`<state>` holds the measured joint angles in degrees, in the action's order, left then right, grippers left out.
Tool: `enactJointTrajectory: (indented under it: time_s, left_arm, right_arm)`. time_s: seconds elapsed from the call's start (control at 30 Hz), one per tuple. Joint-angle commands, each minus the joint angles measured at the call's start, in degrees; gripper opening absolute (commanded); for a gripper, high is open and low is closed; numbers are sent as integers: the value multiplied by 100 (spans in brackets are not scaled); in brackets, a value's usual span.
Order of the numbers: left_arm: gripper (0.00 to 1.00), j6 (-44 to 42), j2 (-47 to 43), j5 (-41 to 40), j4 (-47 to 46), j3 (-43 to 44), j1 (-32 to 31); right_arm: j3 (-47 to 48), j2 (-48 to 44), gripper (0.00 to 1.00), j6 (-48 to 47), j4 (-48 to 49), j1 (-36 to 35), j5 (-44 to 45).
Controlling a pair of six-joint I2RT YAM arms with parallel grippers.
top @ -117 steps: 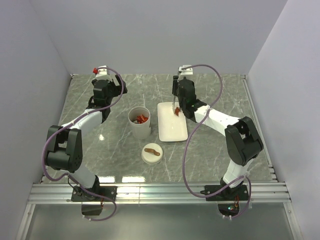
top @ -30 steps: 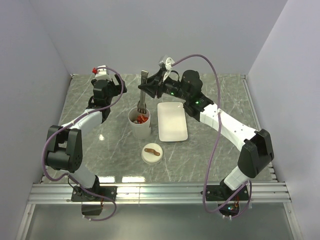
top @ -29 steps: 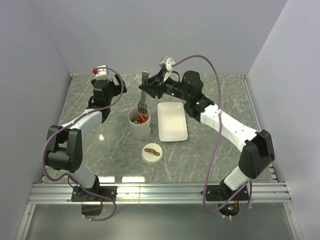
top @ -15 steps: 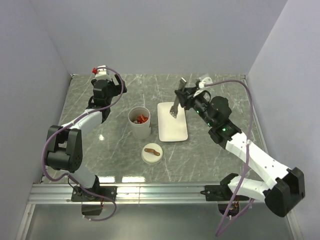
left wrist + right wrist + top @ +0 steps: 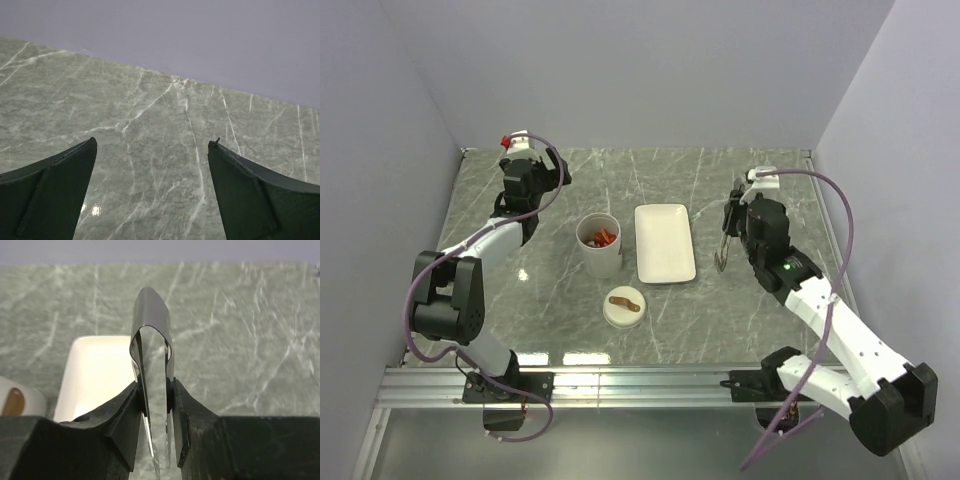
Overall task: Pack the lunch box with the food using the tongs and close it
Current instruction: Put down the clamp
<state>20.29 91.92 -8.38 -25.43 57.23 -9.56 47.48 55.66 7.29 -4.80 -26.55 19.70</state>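
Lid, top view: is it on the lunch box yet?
No, the cream lid lies on the table, apart from the open lunch box.

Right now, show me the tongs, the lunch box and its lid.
tongs (image 5: 150,310), right wrist view, on the joined bend.
lunch box (image 5: 600,262), top external view, on its outer wall.
lid (image 5: 623,302), top external view, on the brown strap handle.
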Motion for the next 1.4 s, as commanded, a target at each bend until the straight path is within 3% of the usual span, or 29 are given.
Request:
enactJointTrajectory:
  time_s: [0.0, 0.4, 0.87, 1.27, 1.37]
  left_arm:
    - [99, 45, 19, 144, -261, 95, 7]
    - [99, 19, 10, 135, -243, 104, 7]
    - [100, 10, 19, 161, -190, 121, 7]
    - [99, 18, 28, 179, -190, 121, 7]
    - [99, 18, 10, 153, -190, 113, 7]
  right_arm:
    - [367, 443, 36, 290, -697, 325, -306]
    - [1289, 2491, 36, -43, -1146, 1002, -1724]
    - [3047, 5181, 41, 132, -1620, 1415, -1777]
    - [3461, 5807, 47, 247, -1840, 1433, -1496]
    - [3443, 5781, 52, 255, -1823, 1415, -1478]
